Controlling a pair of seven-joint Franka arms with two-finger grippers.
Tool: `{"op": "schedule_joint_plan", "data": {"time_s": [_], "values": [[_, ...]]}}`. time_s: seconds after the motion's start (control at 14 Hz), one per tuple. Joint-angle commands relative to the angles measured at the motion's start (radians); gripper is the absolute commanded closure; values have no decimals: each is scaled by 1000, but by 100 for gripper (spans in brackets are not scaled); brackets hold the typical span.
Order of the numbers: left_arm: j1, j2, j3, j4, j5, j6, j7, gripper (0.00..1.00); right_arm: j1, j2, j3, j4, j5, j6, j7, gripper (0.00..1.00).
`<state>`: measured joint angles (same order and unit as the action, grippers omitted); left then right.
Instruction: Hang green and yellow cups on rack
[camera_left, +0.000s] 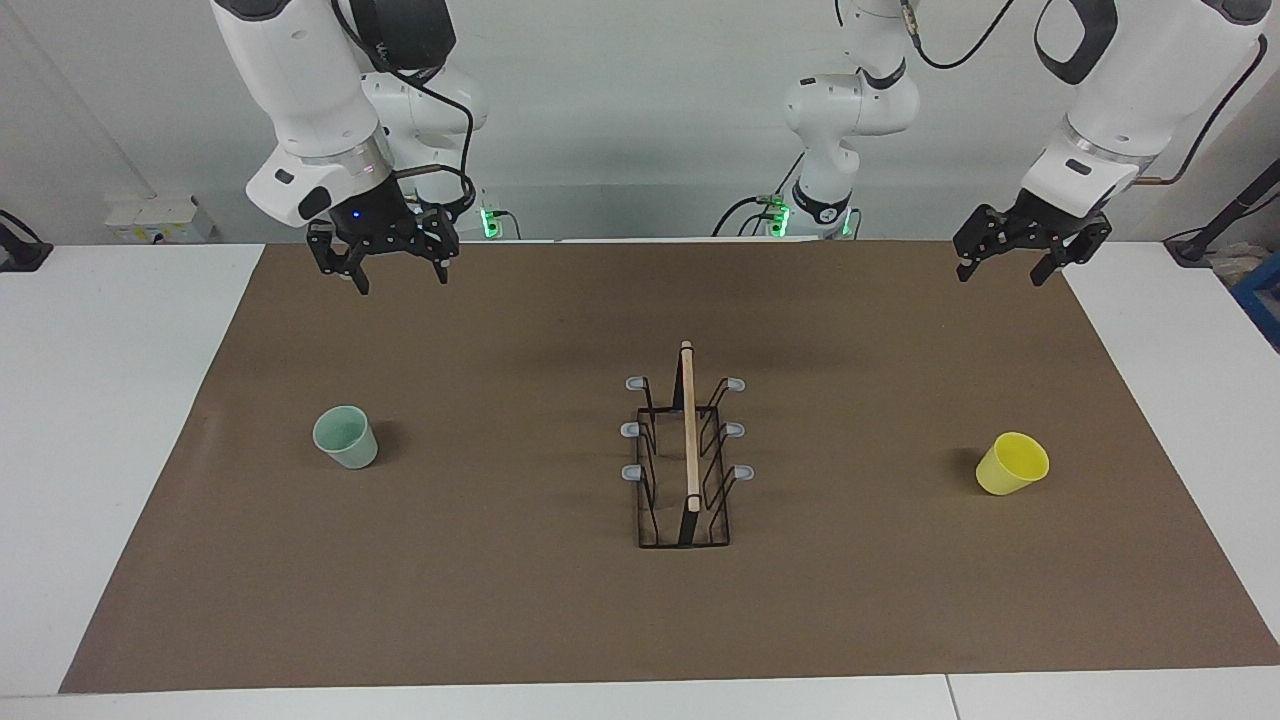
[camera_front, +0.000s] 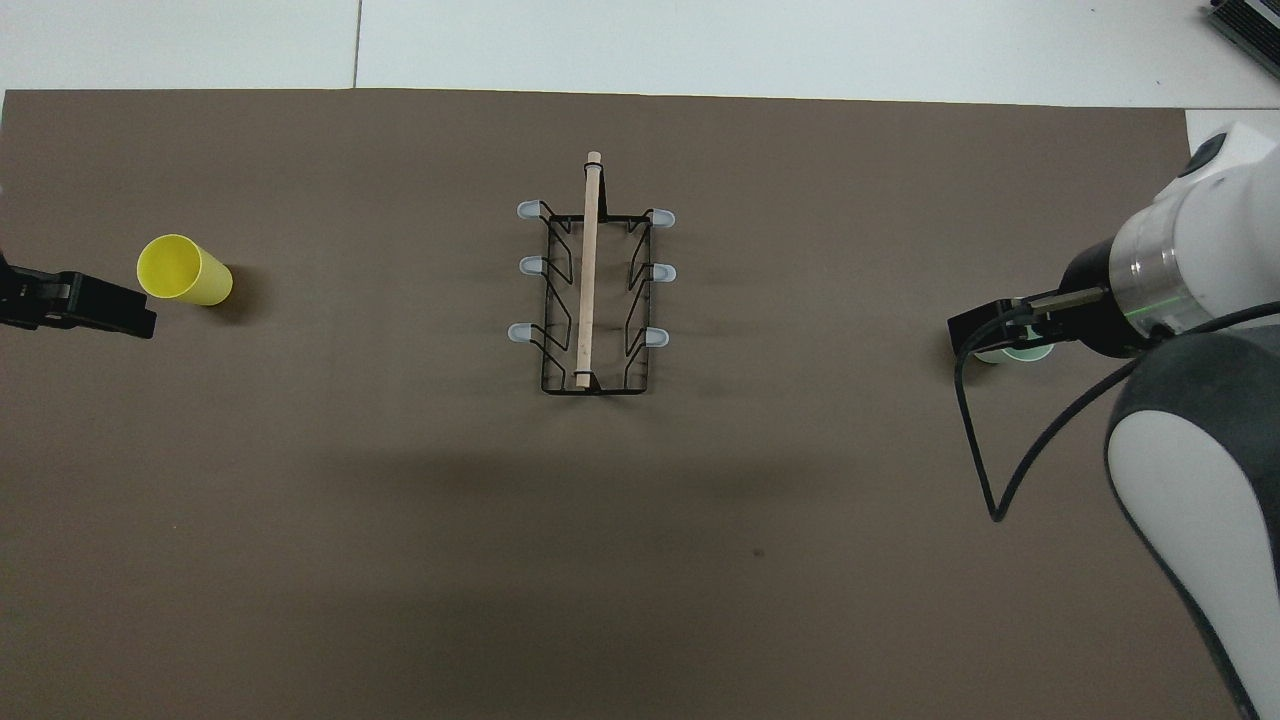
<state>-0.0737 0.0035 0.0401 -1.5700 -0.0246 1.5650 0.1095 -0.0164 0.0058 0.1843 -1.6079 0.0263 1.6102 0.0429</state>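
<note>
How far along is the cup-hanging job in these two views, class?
Done: nothing; all prongs of the rack are bare. In hand: nothing; the left end effector and the right end effector hang open and empty. Left: the green cup and the yellow cup, both on the mat.

The desk (camera_left: 100, 450) is white, covered by a plain dull-brown mat (camera_left: 500, 600). One cup (camera_left: 346, 437) is pale mint green; the other cup (camera_left: 1012, 463) is bright yellow. The rack (camera_left: 684, 470) is black wire with a light wooden bar and grey prong tips. Both arms are white; the left pincer (camera_left: 1003, 268) and right pincer (camera_left: 400, 280) are black.
</note>
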Motion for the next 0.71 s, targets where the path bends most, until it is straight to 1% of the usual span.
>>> {"op": "schedule_joint_plan", "data": {"time_s": [0.0,0.64], "values": [[-11,-16,7,-7,6,-17,-5,0,-1,-12,4,-14,-5,17,15,0],[3,-16,15,-13,-1,-8,-67,0,-2,-12,3,-14,-5,17,14,0]]}}
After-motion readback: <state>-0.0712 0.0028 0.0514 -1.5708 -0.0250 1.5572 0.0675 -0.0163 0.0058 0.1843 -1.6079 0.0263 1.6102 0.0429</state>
